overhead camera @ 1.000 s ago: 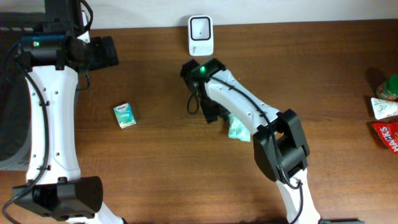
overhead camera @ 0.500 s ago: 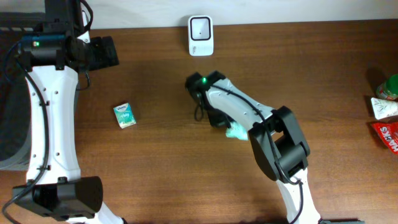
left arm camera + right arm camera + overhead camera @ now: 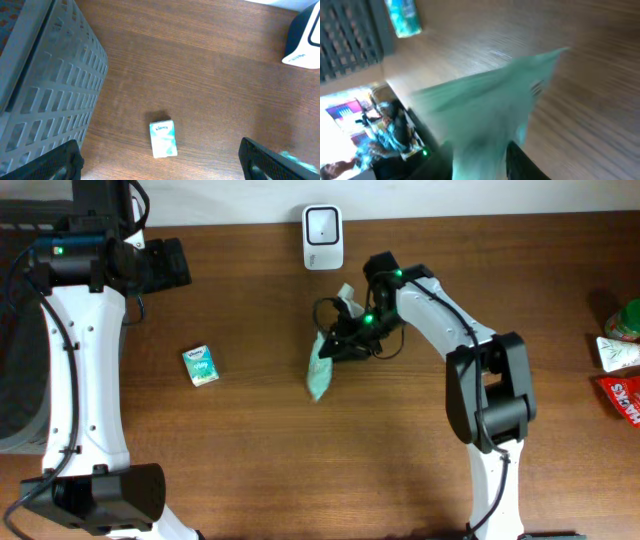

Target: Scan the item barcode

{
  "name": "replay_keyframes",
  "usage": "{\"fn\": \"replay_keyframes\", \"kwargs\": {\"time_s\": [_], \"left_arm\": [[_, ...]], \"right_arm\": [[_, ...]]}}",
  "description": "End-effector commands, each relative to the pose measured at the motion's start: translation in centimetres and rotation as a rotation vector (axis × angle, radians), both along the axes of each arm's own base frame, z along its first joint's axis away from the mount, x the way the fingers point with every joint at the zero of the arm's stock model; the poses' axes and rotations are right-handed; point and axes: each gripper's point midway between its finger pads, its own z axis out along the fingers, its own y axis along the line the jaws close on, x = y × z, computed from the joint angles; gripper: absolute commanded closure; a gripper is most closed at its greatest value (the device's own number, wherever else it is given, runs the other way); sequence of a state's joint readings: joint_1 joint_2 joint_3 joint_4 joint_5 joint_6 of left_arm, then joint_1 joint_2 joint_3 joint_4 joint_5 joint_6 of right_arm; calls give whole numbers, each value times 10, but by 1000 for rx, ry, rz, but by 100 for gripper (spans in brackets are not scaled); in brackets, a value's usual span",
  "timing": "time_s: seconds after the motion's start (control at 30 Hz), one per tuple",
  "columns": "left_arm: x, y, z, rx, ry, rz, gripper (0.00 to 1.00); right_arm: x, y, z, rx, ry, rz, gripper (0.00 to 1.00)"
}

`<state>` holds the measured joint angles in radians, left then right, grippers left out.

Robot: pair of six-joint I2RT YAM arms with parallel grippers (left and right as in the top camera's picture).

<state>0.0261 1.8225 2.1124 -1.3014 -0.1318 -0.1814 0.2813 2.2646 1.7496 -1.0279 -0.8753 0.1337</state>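
1. Packet (image 3: 320, 370): we find a mint-green soft packet off the table (image 3: 260, 440), in front of the white scanner (image 3: 322, 237) and apart from it. It hangs slantwise, its lower end pointing toward the table's middle.
2. Right gripper (image 3: 346, 340): we see its jaws pinching the packet partway along its length. The right wrist view is blurred. It shows the green packet filling the space just ahead of the dark fingers (image 3: 522, 162), and no print on it is legible.
3. Left gripper (image 3: 161, 161): jaws spread wide and holding nothing, hovering above a small tissue pack (image 3: 163, 139).
4. Tissue pack: it lies flat on the wood, well apart from the packet and outside the basket.
5. Basket (image 3: 50, 85): this grey slatted container stands at the table's left edge, near the tissue pack. We cannot tell what lies inside it, as only its wall and rim show.
6. Right edge of the table: we note a green item (image 3: 626, 318), a white wrapper (image 3: 618, 352) and a red wrapper (image 3: 622, 398), loose and close together.
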Motion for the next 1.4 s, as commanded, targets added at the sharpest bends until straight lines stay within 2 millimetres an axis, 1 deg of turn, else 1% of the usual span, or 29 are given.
{"fn": "replay_keyframes", "kwargs": {"time_s": [0.0,0.03,0.07,0.1,0.17,0.2,0.23,0.3,0.37,0.4,0.47,0.53,0.57,0.6,0.63,0.67,0.7,0.77,0.8,0.83,0.9,0.97,1.03,1.07,1.13,1.17,1.2,1.3,1.37], "left_arm": [[0,0,6,0,-17,10,1],[0,0,6,0,-17,10,1],[0,0,6,0,-17,10,1],[0,0,6,0,-17,10,1],[0,0,6,0,-17,10,1],[0,0,6,0,-17,10,1],[0,0,6,0,-17,10,1],[0,0,6,0,-17,10,1],[0,0,6,0,-17,10,1],[0,0,6,0,-17,10,1],[0,0,6,0,-17,10,1],[0,0,6,0,-17,10,1],[0,0,6,0,-17,10,1],[0,0,6,0,-17,10,1],[0,0,6,0,-17,10,1],[0,0,6,0,-17,10,1],[0,0,6,0,-17,10,1],[0,0,6,0,-17,10,1],[0,0,6,0,-17,10,1],[0,0,6,0,-17,10,1],[0,0,6,0,-17,10,1],[0,0,6,0,-17,10,1],[0,0,6,0,-17,10,1],[0,0,6,0,-17,10,1],[0,0,6,0,-17,10,1],[0,0,6,0,-17,10,1],[0,0,6,0,-17,10,1],[1,0,6,0,-18,10,1],[1,0,6,0,-18,10,1]], "right_arm": [[4,-47,-30,-98,70,-98,59],[6,-80,-47,-263,90,-150,58],[7,-101,-51,-346,100,-171,58],[6,-110,-49,-373,110,-180,58],[11,-117,-34,-415,91,-180,58],[15,-114,-22,-421,57,-169,57],[19,-106,-10,-413,23,-156,54],[22,-78,7,-346,-17,-123,37],[20,-46,12,-283,-46,-85,27],[18,-35,10,-280,-44,-85,26],[8,-10,6,-281,-13,-89,26],[-1,8,5,-277,-13,-66,26],[-4,24,6,-268,-47,-34,26],[-6,34,5,-273,-81,-9,28],[-4,35,1,-331,-128,0,32],[2,27,0,-467,-194,-10,33],[8,18,10,-585,-256,-21,32],[17,13,41,-711,-367,-24,32],[21,16,60,-755,-437,-27,31],[23,22,71,-768,-485,-27,31],[21,41,76,-751,-536,-17,29],[15,70,65,-719,-567,-7,29],[11,89,46,-726,-563,-40,29],[9,90,36,-764,-559,-74,30],[7,90,24,-804,-549,-97,30],[4,93,12,-817,-531,-93,31],[-1,96,-6,-840,-512,-70,33],[-11,101,-36,-879,-488,-22,34],[-16,96,-55,-945,-492,7,33]]}}
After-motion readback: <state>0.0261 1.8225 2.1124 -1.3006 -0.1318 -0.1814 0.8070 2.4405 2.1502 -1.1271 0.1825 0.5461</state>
